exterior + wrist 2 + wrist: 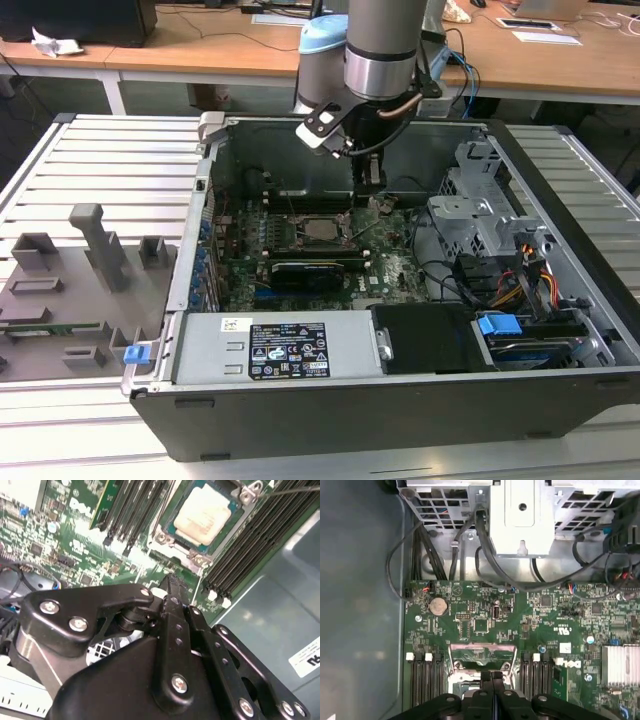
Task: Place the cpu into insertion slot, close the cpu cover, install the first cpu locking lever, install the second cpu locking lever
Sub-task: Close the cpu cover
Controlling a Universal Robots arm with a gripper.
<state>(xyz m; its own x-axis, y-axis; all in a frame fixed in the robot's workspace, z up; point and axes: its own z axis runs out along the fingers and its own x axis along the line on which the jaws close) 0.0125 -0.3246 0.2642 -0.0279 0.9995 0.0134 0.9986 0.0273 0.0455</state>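
Hovering above the board [545, 615], our one pincer [492, 676] is clenched, tips together, near the socket [165, 536]; we count one cpu [202, 514], seated in it, pale top facing up.

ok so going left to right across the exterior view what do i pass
grey fixture tray → blue clip → cpu → hand → metal drive cage → orange and yellow cables
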